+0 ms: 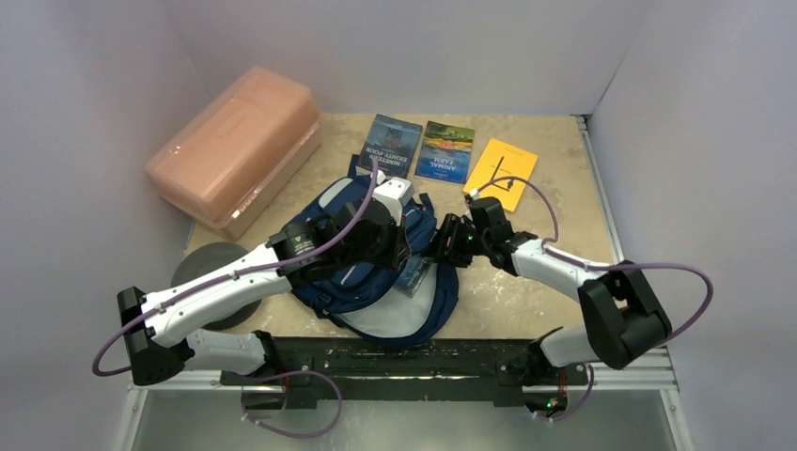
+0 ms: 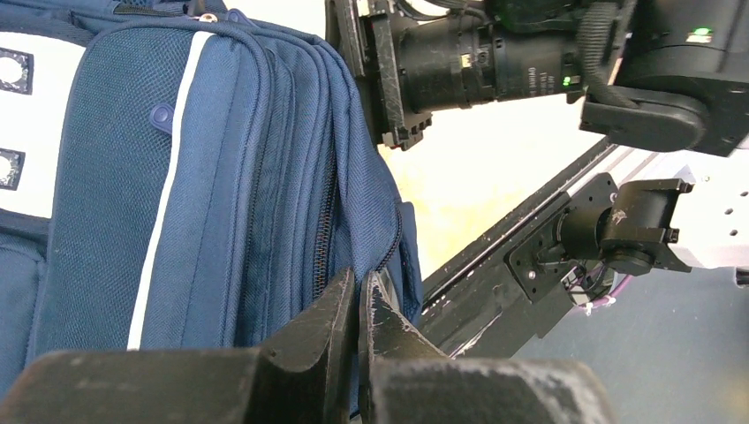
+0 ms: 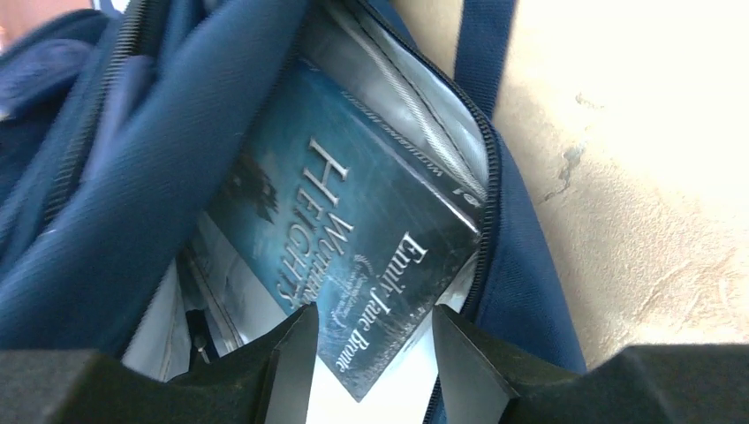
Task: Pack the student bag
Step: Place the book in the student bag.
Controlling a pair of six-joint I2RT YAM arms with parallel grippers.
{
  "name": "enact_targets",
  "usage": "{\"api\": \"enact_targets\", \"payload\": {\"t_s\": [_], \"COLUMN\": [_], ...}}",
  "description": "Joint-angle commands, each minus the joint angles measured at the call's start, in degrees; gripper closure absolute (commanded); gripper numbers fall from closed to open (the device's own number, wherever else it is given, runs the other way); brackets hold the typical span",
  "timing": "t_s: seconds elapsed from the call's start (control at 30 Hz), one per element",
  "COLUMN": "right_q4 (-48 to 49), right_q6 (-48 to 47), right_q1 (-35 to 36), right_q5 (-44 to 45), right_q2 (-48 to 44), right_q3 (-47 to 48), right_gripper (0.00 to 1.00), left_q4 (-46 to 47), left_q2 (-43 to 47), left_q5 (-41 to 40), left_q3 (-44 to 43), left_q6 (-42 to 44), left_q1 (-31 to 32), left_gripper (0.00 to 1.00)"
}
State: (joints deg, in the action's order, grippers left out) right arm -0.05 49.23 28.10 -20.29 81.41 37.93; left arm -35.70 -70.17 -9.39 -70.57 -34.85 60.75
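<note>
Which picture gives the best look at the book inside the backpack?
The right wrist view: the book sits in the open backpack, title readable. The top view shows only a corner; the left wrist view shows none.

I see a mottled beige surface (image 1: pixel 564 197). The student bag (image 1: pixel 352 282) lies on it around the middle, toward the near edge. Beyond it three books lie flat in a row, none touching: a dark blue book (image 1: pixel 390 143), a blue-green book (image 1: pixel 445 150) and a yellow book (image 1: pixel 501 173). A salmon-pink box (image 1: pixel 235 146) sits at the far-left corner, and a dark round disc (image 1: pixel 202 263) lies at the left edge.
</note>
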Motion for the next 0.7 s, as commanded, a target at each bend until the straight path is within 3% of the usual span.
{"api": "enact_targets", "payload": {"t_s": [0.0,0.1,0.3,0.67], "right_q4": [-5.5,-5.6,1.6,-0.9], "right_q6": [-5.2,-4.9,0.7,-2.1], "right_q1": [0.9,1.3,0.4,0.4], "right_q5": [4.6,2.2,0.3,3.8], "right_q2": [-6.3,-6.0,-3.1,-3.6], "right_q3": [3.4,3.4,-0.2,-1.9], "right_gripper": [0.45,0.49,0.69,0.53], "left_q4": [5.3,5.2,4.4,3.2], "left_q2": [0.7,0.5,0.2,0.0], "left_q5": [1.6,1.1,0.0,0.4], "left_q3": [-5.0,-5.4,-5.9,-6.8], "left_q6": [0.2,0.7,1.1,2.5], "left_q1": [-0.1,-0.1,-0.1,-0.1], "left_gripper": [1.0,1.0,1.0,1.0]}}
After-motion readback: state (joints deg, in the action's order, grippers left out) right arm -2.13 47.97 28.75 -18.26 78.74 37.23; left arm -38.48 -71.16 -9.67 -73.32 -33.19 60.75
